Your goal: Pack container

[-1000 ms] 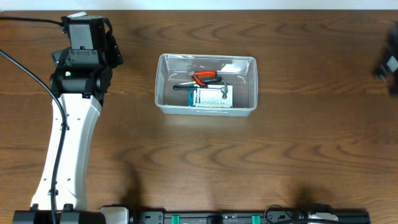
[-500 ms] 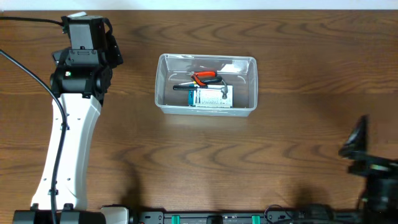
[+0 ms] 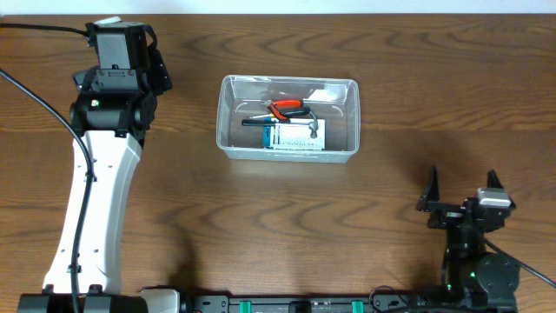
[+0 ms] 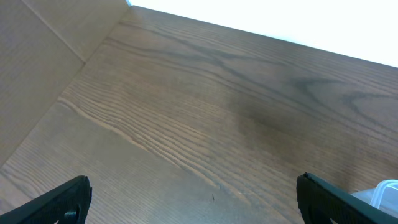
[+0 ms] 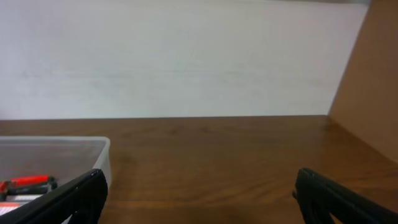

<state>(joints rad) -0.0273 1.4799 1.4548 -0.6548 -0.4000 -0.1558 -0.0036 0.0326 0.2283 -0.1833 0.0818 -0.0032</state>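
The table [image 3: 391,104] is dark brown wood with a strong wavy grain. A black rail [image 3: 287,305] runs along its near edge.

Nearest, well to the right of the container [image 3: 224,130] and on its near side, the right gripper [image 3: 461,193] stands over bare wood. Its jaws are spread wide and hold nothing. The right arm [image 3: 476,269] rises from the near edge below it.

The container sits on the table in the middle, its long sides running left to right. It is clear plastic with a rim.

The white left arm [image 3: 100,191] stretches from the near edge to a spot left of the container and slightly farther. The left gripper [image 4: 193,186] there is released too, its jaws wide over bare wood and empty. A corner of the container shows just beside its right finger.

Beyond the container a white wall [image 5: 186,56] closes off the far edge. A brown panel [image 5: 373,74] stands to the container's right, and another [image 4: 37,68] to its left.

Counted: one table, one container, two arms, two grippers, two panels. Inside the container lie one pair of red-handled pliers [image 3: 287,107], one black tool [image 3: 254,122] and one blue-and-white box [image 3: 295,137], all close together; whether there is more I cannot tell.
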